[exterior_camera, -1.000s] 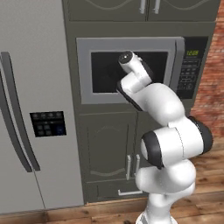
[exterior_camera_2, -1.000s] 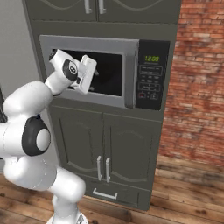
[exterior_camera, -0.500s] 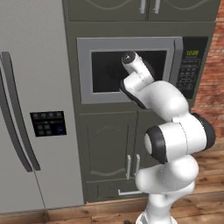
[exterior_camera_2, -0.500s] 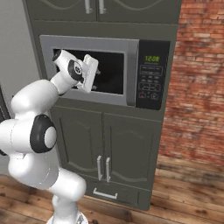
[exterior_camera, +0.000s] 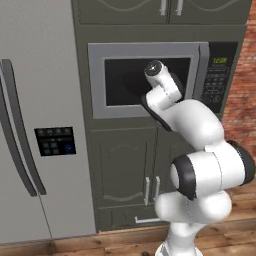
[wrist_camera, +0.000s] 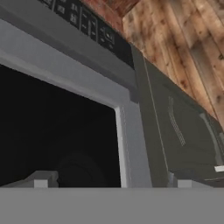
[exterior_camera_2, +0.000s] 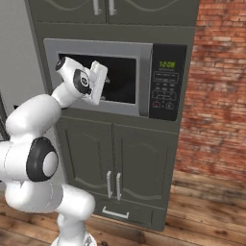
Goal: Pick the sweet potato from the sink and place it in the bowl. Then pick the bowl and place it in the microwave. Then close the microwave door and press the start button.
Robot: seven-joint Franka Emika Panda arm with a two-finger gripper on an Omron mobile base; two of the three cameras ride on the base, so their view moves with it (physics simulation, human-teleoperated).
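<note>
The microwave [exterior_camera: 145, 80] is built into dark cabinetry, and its keypad [exterior_camera_2: 166, 81] shows a lit clock. The microwave door [exterior_camera_2: 96, 50] looks shut, flush with the front. My gripper [exterior_camera_2: 104, 84] hovers right in front of the door's dark window, open and holding nothing. In the hand view the fingertips [wrist_camera: 41, 179] stand wide apart at the bottom, facing the door's silver frame [wrist_camera: 127, 131] beside the keypad [wrist_camera: 83, 19]. A dim round shape shows behind the glass [wrist_camera: 81, 168]; I cannot tell what it is. The sweet potato and sink are out of view.
A tall grey fridge [exterior_camera: 35, 125] with a dispenser panel [exterior_camera: 55, 141] stands left of the microwave. Cabinet doors [exterior_camera_2: 113, 158] sit below it. A brick wall [exterior_camera_2: 216, 86] rises on the right above a wooden floor [exterior_camera_2: 206, 206].
The hand has edged slightly to the right across the door window, and the elbow has swung a little. The jaws have stayed open.
</note>
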